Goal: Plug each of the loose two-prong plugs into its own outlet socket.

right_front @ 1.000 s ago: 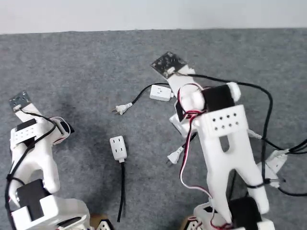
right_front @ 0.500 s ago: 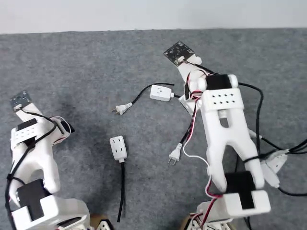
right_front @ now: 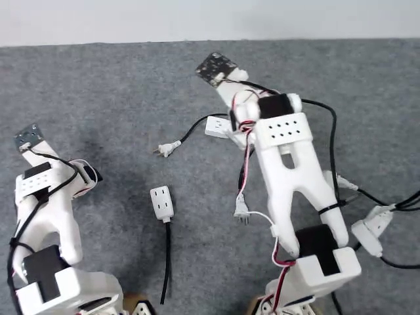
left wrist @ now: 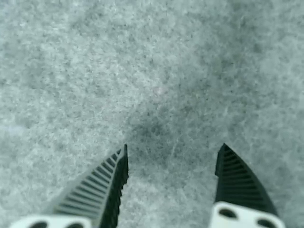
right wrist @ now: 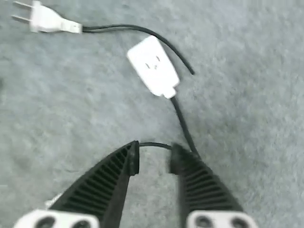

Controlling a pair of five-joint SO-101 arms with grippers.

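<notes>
While the left arm (right_front: 41,210) sits folded at the table's left side, its left gripper (left wrist: 174,148) hangs over bare grey carpet-like table covering (right_front: 98,85), its black ribbed fingers (left wrist: 111,183) spread wide and grasping nothing.

The right arm (right_front: 289,170) is stretched toward the far middle of the table. In its wrist view the right gripper (right wrist: 154,146) is poised low over the covering, its fingertips a narrow gap apart, and a thin black cord (right wrist: 183,128) crosses that gap without being pinched. The cord leads to a white rectangular outlet socket (right wrist: 153,66) lying face up just beyond the fingertips. Two short slots show on the socket's face, and any print there is too small to read.

A white two-prong plug with a black lead (right wrist: 45,21) lies loose farther out, well apart from that socket, its prongs pointing away from it. From above, the plug sits left of the socket on the open covering.

A second white outlet socket on a black cord (right_front: 161,202) lies face up between the two arms, its cord trailing toward the near edge. A second white two-prong plug (right_front: 241,210) lies unplugged just beside the right arm's forearm. Neither loose plug is seated in any socket.
</notes>
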